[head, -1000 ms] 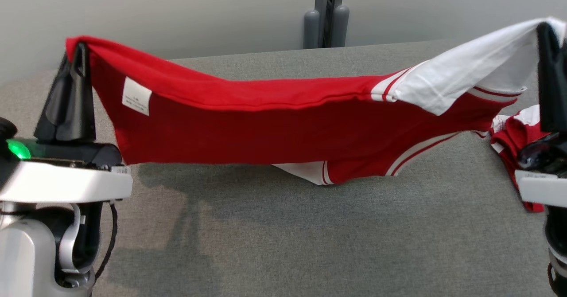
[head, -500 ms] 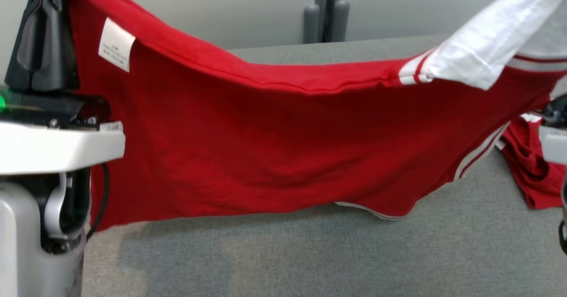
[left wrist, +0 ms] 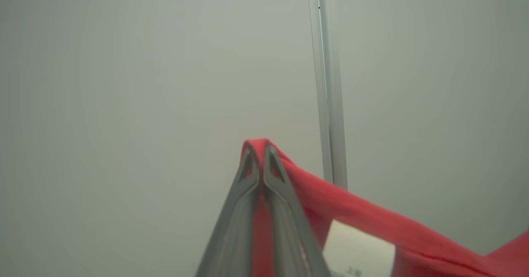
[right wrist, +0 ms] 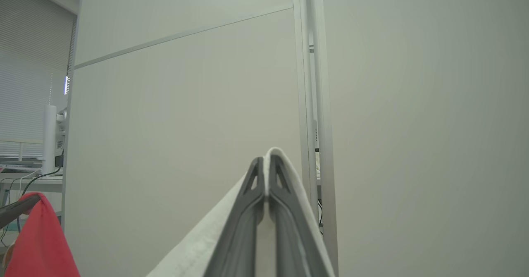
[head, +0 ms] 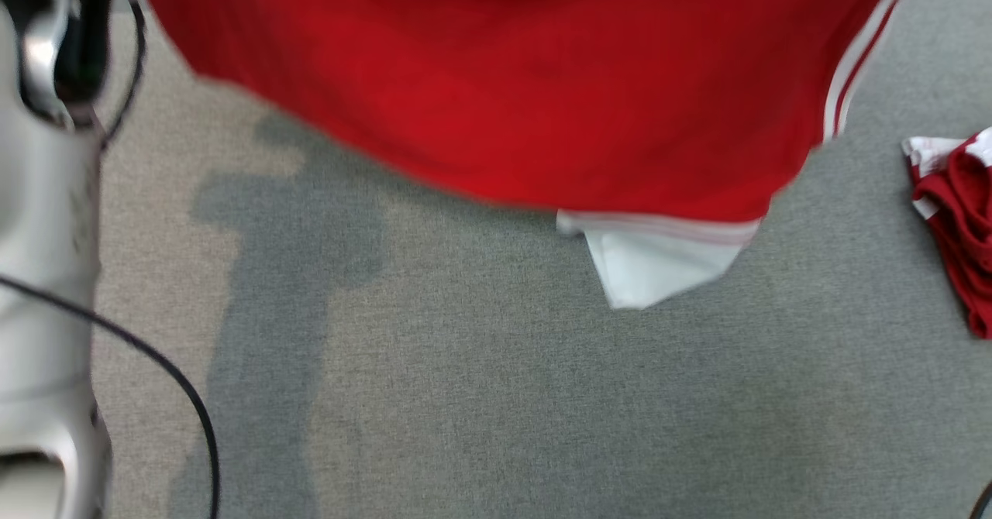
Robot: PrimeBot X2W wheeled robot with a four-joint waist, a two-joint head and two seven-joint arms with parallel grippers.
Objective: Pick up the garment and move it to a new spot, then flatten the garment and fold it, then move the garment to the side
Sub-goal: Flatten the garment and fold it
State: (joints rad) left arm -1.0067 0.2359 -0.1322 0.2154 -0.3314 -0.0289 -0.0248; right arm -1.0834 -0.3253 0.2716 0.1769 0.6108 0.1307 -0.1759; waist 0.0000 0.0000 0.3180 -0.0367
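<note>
The garment [head: 511, 93] is a red shirt with white striped sleeves, hanging high over the grey table [head: 496, 395]; its lower hem and one white sleeve [head: 651, 259] dangle above the cloth surface. In the left wrist view my left gripper [left wrist: 260, 153] is shut on a red corner of the garment [left wrist: 372, 223]. The right wrist view has my right gripper [right wrist: 267, 161] shut on a white part of the garment [right wrist: 198, 244], with the red end of the garment [right wrist: 39, 239] and the other gripper at its far left. Both grippers point up toward the pale wall.
A second red and white piece of clothing [head: 957, 217] lies crumpled at the table's right edge. My pale left arm [head: 43, 256] with a black cable [head: 167, 372] stands along the left side. A grey partition wall with a metal post [right wrist: 312, 103] rises behind.
Both arms have lifted the garment a little higher and moved it along, out past the top of the head view. The hem and white sleeve have left the table, and the picture is blurred by motion.
</note>
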